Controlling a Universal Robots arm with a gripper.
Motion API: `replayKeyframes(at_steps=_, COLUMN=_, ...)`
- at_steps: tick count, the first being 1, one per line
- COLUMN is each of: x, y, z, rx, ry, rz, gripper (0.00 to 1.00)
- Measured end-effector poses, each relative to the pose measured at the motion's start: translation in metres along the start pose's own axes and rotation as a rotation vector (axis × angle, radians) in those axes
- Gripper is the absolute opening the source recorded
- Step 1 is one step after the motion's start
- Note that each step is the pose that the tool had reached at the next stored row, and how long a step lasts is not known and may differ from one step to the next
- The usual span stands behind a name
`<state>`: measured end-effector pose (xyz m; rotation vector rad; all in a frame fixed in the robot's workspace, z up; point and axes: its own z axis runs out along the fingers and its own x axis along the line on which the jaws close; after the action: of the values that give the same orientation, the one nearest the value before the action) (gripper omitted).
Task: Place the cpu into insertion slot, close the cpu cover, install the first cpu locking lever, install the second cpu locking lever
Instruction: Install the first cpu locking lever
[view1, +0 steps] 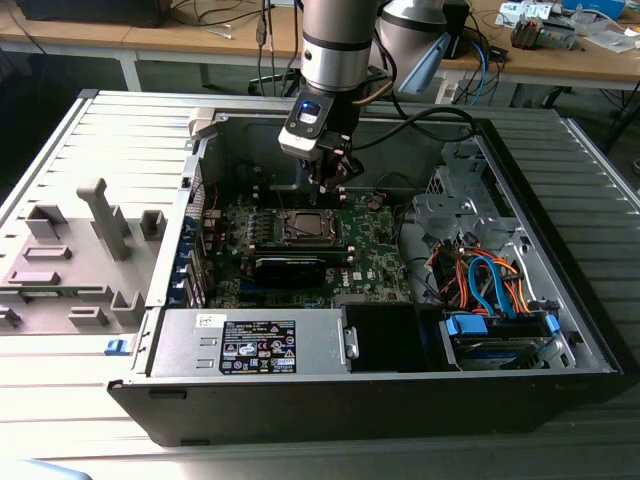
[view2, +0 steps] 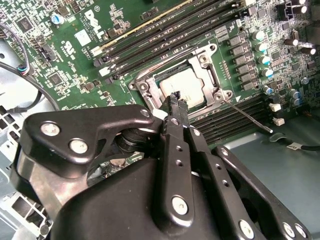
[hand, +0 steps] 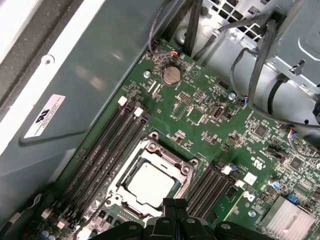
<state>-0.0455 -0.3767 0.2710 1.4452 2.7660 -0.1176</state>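
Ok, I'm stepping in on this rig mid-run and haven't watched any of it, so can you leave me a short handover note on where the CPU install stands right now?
Gripper: shut, holding nothing that I can see, tips close over the socket's edge; contact cannot be told.
Things: the cpu sits in the insertion slot; the cpu cover lies flat over it, framing the chip.
Done: cpu placed, cover down.
Left: one locking lever sticks out free beside the socket, apparently not latched; I cannot tell the other lever's state.
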Motion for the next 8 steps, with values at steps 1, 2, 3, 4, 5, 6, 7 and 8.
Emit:
replayKeyframes(at_steps=1, x=0.0, y=0.0, z=0.0, rx=-0.0002, ry=-0.0001, rz=-0.002, gripper=0.11)
replayKeyframes(at_steps=2, x=0.0, y=0.0, z=0.0, rx=-0.0002, ry=-0.0001, rz=-0.003, gripper=0.11)
replayKeyframes(at_steps=3, x=0.0, y=0.0, z=0.0, rx=-0.0003, ry=-0.0002, rz=-0.004, gripper=0.11)
replayKeyframes(at_steps=4, x=0.0, y=0.0, z=0.0, rx=-0.0003, ry=-0.0003, rz=-0.005, gripper=0.11)
replayKeyframes(at_steps=5, x=0.0, y=0.0, z=0.0, rx=-0.0004, ry=-0.0003, rz=-0.006, gripper=0.11)
replayKeyframes(at_steps=6, x=0.0, y=0.0, z=0.0, rx=-0.0004, ry=-0.0004, rz=-0.007, gripper=0.11)
replayKeyframes(at_steps=7, x=0.0, y=0.0, z=0.0, rx=-0.0005, ry=-0.0005, rz=-0.008, gripper=0.11)
replayKeyframes(at_steps=8, x=0.0, y=0.0, z=0.0, rx=-0.0006, ry=-0.0006, rz=-0.01, gripper=0.11)
